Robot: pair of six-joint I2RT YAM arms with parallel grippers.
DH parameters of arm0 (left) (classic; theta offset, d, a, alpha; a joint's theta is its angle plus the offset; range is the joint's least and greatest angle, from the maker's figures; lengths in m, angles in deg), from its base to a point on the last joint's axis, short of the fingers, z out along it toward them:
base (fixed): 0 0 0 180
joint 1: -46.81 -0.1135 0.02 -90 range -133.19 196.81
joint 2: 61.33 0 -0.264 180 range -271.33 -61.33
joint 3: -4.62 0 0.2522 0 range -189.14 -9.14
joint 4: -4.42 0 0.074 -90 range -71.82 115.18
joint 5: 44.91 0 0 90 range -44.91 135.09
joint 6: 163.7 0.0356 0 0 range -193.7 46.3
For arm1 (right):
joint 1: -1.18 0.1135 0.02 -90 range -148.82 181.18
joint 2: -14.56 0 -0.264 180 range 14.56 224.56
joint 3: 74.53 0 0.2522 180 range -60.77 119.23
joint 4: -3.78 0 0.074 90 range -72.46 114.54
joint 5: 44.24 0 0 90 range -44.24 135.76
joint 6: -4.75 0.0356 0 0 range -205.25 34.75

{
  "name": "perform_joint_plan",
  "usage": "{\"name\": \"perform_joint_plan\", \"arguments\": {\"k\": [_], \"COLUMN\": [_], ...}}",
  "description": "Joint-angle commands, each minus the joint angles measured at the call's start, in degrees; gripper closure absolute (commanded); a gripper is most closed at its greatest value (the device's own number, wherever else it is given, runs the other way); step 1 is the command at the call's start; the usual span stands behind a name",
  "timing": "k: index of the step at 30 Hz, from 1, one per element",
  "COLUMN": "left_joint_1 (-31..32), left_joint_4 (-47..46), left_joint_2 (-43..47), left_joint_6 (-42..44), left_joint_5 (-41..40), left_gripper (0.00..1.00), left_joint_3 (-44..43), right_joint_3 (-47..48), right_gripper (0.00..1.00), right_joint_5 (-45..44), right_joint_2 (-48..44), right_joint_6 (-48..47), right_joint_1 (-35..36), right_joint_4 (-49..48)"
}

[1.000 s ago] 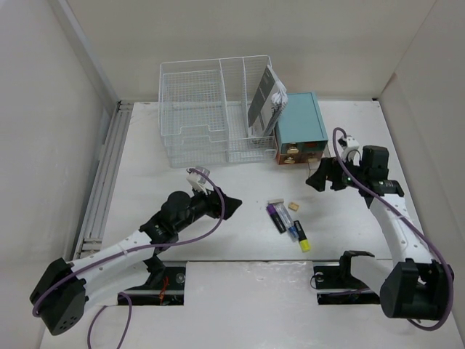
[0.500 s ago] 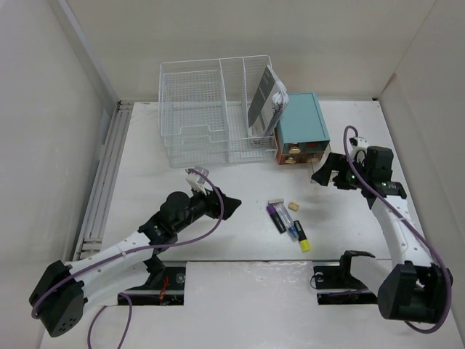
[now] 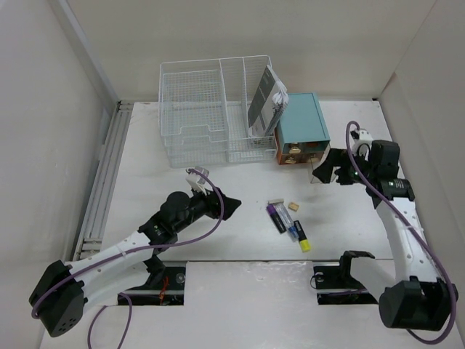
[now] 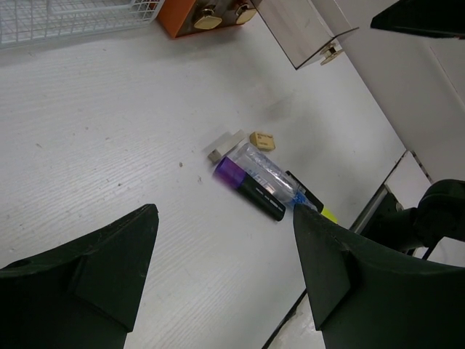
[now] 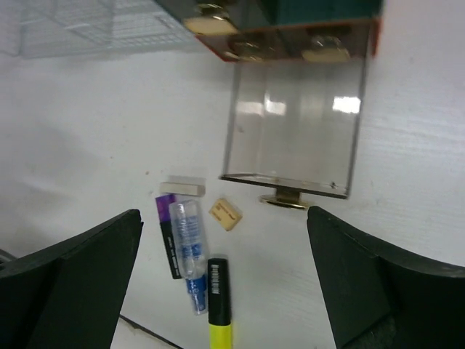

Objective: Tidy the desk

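The white desk [image 3: 240, 182] holds a small cluster of items: a purple-capped marker [image 3: 276, 217], a clear tube [image 3: 286, 217], a yellow highlighter [image 3: 300, 239], a tan eraser [image 3: 293, 206] and a white eraser [image 3: 276, 202]. They also show in the right wrist view: marker [image 5: 168, 243], tube [image 5: 189, 243], highlighter [image 5: 220, 305], tan eraser [image 5: 225, 215]. My left gripper [image 3: 231, 207] is open and empty, left of the cluster [image 4: 251, 187]. My right gripper [image 3: 325, 171] is open and empty, above a clear drawer [image 5: 290, 138] pulled out of the teal box [image 3: 301, 125].
A white wire-mesh organizer [image 3: 207, 113] stands at the back with a booklet [image 3: 264, 98] leaning in its right compartment. The teal drawer box has orange fronts with brass knobs [image 5: 211, 23]. A ribbed metal rail [image 3: 105, 174] runs along the desk's left edge.
My right gripper has shifted a little to the right and back over the pulled-out clear drawer. The left arm and the items on the desk have not moved.
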State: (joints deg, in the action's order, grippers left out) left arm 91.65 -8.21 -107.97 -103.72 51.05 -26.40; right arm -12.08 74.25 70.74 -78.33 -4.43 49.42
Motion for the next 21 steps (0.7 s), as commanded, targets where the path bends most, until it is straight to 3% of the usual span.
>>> {"name": "perform_joint_plan", "arguments": {"k": [1,5,7,8,10,11,12,15,17,18,19,21], "left_joint_1": [-0.3,-0.3,-0.3,-0.3,-0.3,-0.3,-0.3,-0.3,-0.3,-0.3,-0.3,-0.3], "left_joint_4": [-1.7,-2.3,-2.3,-2.3,-2.3,-2.3,-2.3,-2.3,-0.8,0.0,0.0,0.0], "left_joint_2": [0.1,0.0,0.0,0.0,0.0,0.0,0.0,1.4,2.2,3.0,3.0,3.7], "left_joint_6": [0.9,0.9,0.9,0.9,0.4,0.4,0.4,-0.1,-0.1,-0.1,-0.1,-0.1], "left_joint_5": [0.1,0.1,0.1,0.1,0.1,0.1,0.1,0.1,-0.4,-0.9,-0.9,-0.9], "left_gripper": [0.28,0.28,0.28,0.28,0.28,0.29,0.29,0.29,0.29,0.29,0.29,0.29], "left_joint_3": [-2.4,-2.4,-2.4,-2.4,-2.4,-2.4,-2.4,-1.8,-1.8,-1.3,-1.3,-1.3], "right_joint_3": [6.2,8.1,8.1,8.1,10.5,11.9,13.4,15.1,15.1,15.6,15.6,18.6], "right_gripper": [0.0,0.0,0.0,0.08,0.51,0.87,0.91,0.86,0.77,0.6,0.53,0.51], "right_joint_5": [4.9,1.9,4.3,3.1,2.4,-0.8,-2.2,-5.6,-10.2,-13.4,-14.6,-15.6], "right_joint_2": [-3.9,-5.9,-5.9,-4.4,2.0,5.0,7.9,16.3,19.9,21.1,22.5,26.6], "right_joint_6": [-5.6,-9.8,-17.9,-21.6,-28.9,-30.6,-30.6,-31.6,-29.7,-29.2,-29.2,-26.8], "right_joint_1": [4.2,12.7,16.9,20.3,22.0,25.3,26.9,31.4,34.5,36.6,37.2,37.2], "right_joint_4": [1.5,1.5,-0.8,-0.8,1.3,4.7,6.3,8.9,9.4,11.3,12.5,14.4]}}
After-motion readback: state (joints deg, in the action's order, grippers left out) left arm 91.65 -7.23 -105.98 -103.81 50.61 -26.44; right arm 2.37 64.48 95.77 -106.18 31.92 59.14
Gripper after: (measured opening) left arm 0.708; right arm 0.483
